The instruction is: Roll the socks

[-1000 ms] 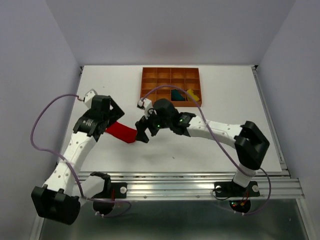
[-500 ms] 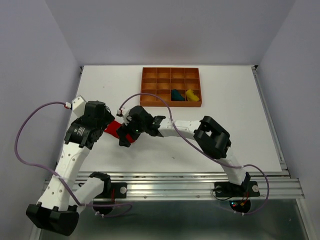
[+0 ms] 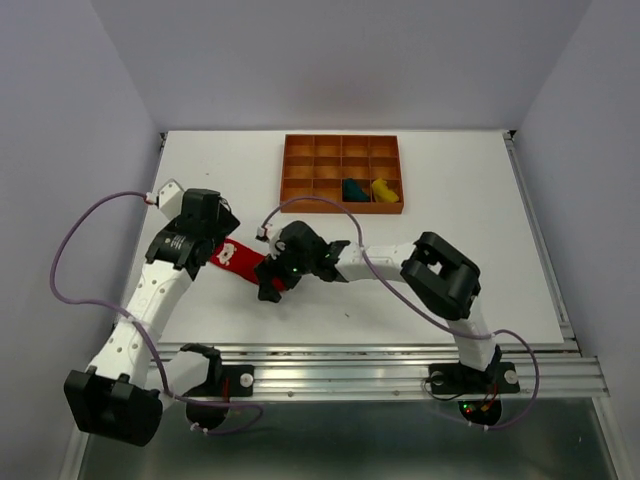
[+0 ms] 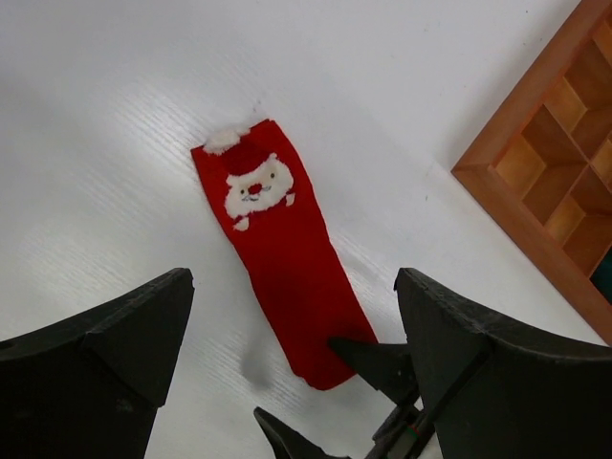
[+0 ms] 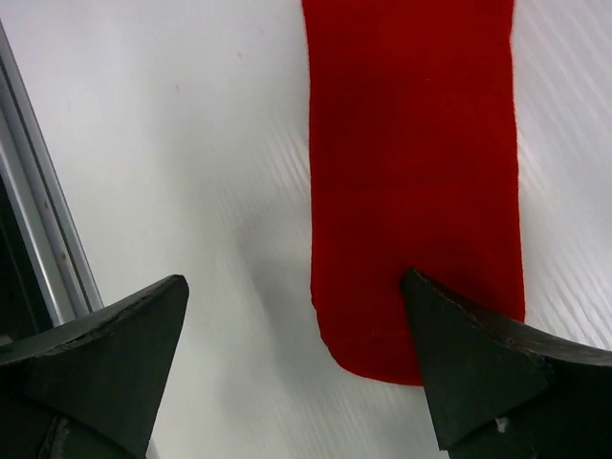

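left hand (image 4: 292, 287) was spread, red sock (image 4: 277, 239) flat ahead of it | right hand (image 5: 295, 282) was spread, one finger over sock's rounded end, other over table (image 5: 191, 143) near its edge

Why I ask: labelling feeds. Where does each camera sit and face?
Top external: above, behind the robot, looking down on the table; left arm and right arm show whole.
Left wrist: on the left arm, looking down past the open left fingers at the red sock and tray corner.
Right wrist: looking down at a slant between the open right fingers at the sock's plain end.
Shared: both wrist views show that rounded end; the left view also catches the right fingers.
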You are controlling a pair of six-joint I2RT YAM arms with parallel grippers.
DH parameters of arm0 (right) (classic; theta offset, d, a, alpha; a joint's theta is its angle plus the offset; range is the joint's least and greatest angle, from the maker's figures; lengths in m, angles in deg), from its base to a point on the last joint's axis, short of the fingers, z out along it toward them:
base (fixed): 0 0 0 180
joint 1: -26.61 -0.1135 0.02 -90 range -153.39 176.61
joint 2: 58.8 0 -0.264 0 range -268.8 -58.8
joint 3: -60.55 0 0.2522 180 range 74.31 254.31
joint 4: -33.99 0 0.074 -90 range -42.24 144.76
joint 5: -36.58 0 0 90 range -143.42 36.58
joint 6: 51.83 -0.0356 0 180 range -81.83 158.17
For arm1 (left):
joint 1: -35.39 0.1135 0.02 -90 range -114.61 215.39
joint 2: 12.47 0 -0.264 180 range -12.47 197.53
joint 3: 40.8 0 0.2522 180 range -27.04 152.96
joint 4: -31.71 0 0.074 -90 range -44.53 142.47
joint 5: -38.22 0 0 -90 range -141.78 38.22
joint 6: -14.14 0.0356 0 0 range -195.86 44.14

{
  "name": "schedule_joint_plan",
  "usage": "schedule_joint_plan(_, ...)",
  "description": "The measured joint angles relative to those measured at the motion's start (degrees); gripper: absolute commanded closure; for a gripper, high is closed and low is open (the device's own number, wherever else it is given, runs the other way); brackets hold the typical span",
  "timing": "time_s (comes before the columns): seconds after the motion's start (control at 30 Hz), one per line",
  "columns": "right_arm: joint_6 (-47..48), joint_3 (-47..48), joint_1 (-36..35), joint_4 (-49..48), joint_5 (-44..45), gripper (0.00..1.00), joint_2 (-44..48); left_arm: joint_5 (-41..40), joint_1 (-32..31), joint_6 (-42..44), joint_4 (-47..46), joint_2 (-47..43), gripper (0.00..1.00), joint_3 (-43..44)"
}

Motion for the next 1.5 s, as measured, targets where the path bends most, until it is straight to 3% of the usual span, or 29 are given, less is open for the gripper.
schedule_joint_plan(0.27, 1.88, -15.74, 7.04, 2.12, 0.46, 0.0, 12.28, 10.95, 0.07, 1.53, -13.6, 11.1, 0.01, -2.67)
schedule_joint_plan(0.57, 5.73, -20.04, 8.26, 5.95, 3.61, 0.0, 16.94, 21.07, -0.33, 2.56, -28.09, 22.67, 0.01, -9.35)
schedule_joint_plan(1.23, 8.9, -20.13, 8.46, 6.64, 4.61, 0.0, 17.05, 23.93, -2.93, 2.56, -41.66, 34.29, 0.01, -8.98)
schedule_joint_plan(1.5, 3.98, -19.8, 13.42, 7.98, 7.37, 0.0, 17.53, 23.3, -5.95, 0.33, -44.81, 32.94, 0.01, -12.35)
